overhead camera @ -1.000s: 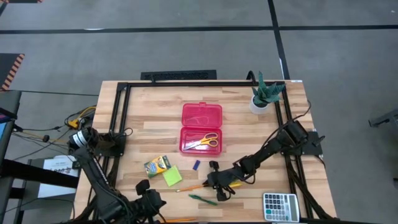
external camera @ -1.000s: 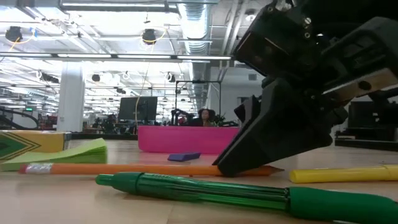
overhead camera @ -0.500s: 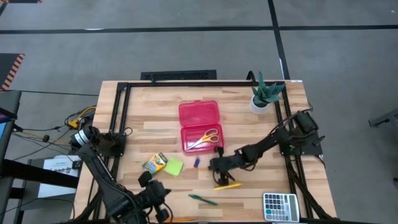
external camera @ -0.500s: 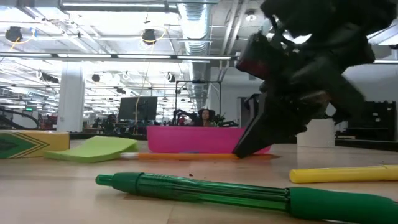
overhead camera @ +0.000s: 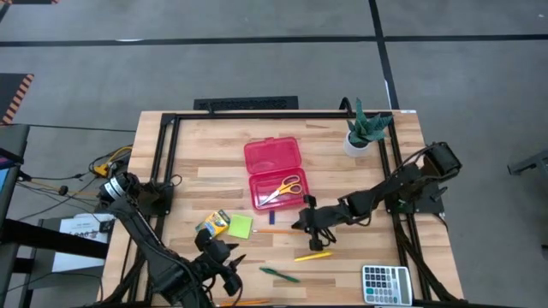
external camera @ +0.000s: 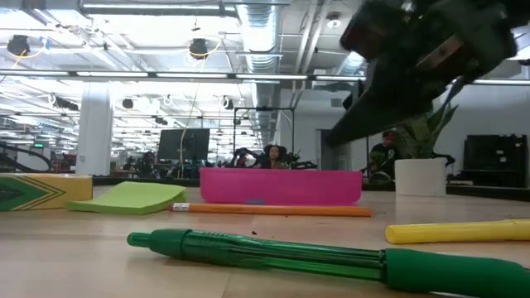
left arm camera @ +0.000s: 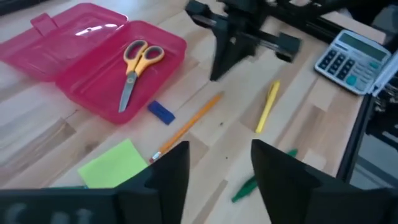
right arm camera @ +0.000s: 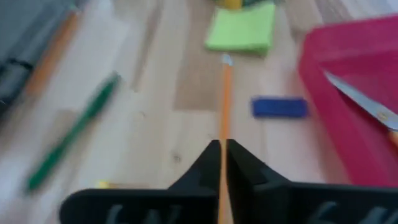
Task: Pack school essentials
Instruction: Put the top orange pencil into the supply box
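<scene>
The open pink case (overhead camera: 274,161) holds the orange-handled scissors (overhead camera: 283,188). In front of it on the table lie the blue eraser (overhead camera: 271,219), an orange pencil (overhead camera: 274,230), the lime sticky pad (overhead camera: 241,226) and the crayon box (overhead camera: 214,224). The yellow pen (overhead camera: 312,255) and green pen (overhead camera: 280,274) lie nearer. My right gripper (overhead camera: 306,220) hangs above the pencil's right end (external camera: 364,211), clear of it. Its fingers (right arm camera: 249,168) stand about a pencil's width apart. My left gripper (left arm camera: 217,168) is open at the near edge (overhead camera: 227,265).
The grey calculator (overhead camera: 385,284) sits at the near right corner and the potted plant (overhead camera: 363,130) at the far right. A second orange pencil (overhead camera: 244,301) lies at the near edge. A black frame (overhead camera: 171,120) borders the table's left, far and right sides.
My right gripper dragged the orange pencil toward the far edge, then rose off it; the pencil now lies flat on the table. The sticky pad slid toward the far edge with it. My left gripper moved mainly toward the far edge and opened.
</scene>
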`<action>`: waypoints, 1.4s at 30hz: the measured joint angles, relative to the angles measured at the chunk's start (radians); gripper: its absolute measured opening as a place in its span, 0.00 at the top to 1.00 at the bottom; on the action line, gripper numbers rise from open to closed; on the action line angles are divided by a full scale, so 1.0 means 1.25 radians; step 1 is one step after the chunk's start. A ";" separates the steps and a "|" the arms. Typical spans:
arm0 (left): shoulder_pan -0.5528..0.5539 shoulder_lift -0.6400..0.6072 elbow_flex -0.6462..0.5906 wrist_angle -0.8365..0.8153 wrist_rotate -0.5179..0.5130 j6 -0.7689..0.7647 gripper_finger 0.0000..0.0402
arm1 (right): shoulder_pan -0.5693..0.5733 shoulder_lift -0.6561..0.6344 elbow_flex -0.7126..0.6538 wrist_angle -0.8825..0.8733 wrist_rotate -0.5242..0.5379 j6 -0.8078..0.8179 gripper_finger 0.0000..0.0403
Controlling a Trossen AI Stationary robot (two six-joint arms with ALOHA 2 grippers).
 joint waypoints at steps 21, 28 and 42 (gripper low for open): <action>0.063 0.000 0.000 0.004 0.035 0.053 0.52 | 0.086 0.369 -0.108 0.500 0.291 0.165 0.50; 0.072 0.000 0.000 -0.004 0.050 0.059 0.52 | 0.099 0.395 -0.114 0.524 0.332 0.122 0.74; 0.073 0.000 0.000 -0.001 0.024 0.021 0.52 | 0.096 0.337 -0.123 0.477 0.277 0.146 0.97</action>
